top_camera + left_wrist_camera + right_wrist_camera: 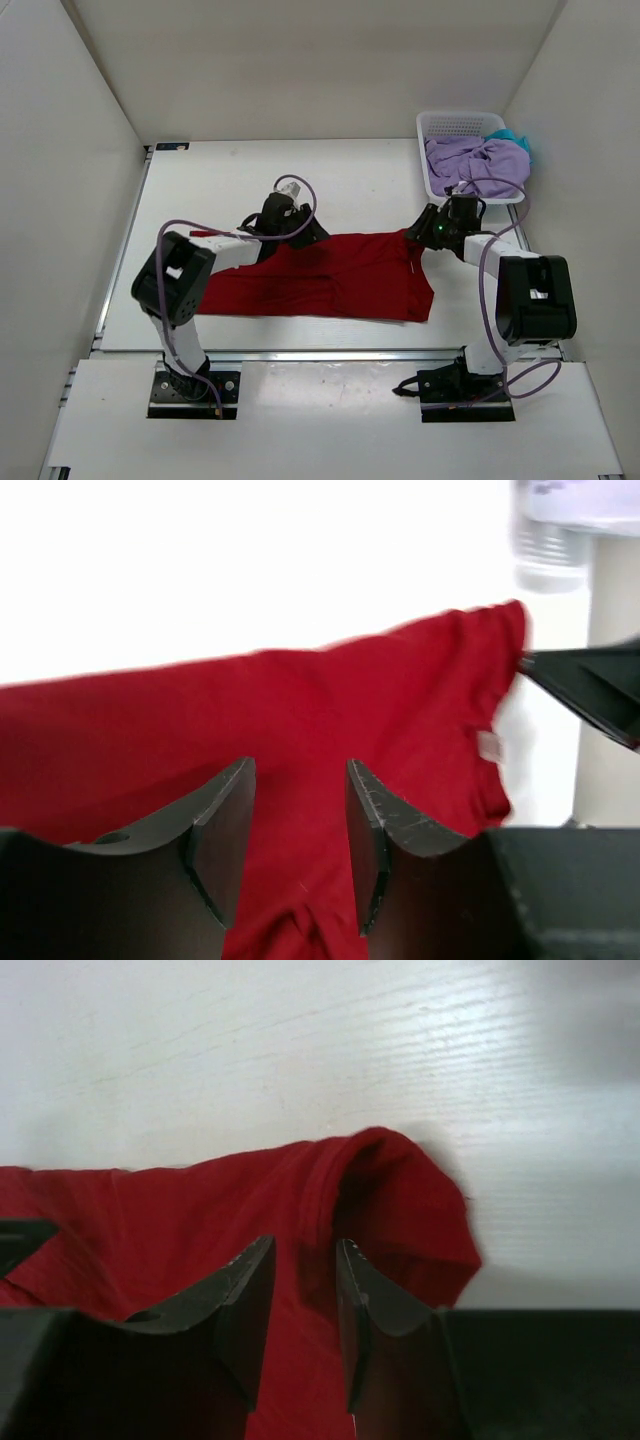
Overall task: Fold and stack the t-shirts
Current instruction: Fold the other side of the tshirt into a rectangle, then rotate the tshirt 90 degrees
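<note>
i see the red shirt (330,285) spread flat across the middle of the white table (230,180), with plain pale walls (300,60) boxing it in. the left gripper (300,780) and right gripper (305,1255) both stand parted over its far edge, nothing pinched. the lavender shirt (475,160) and teal shirt (517,137) lie heaped in the basket (455,123) at the table's far right corner.
</note>
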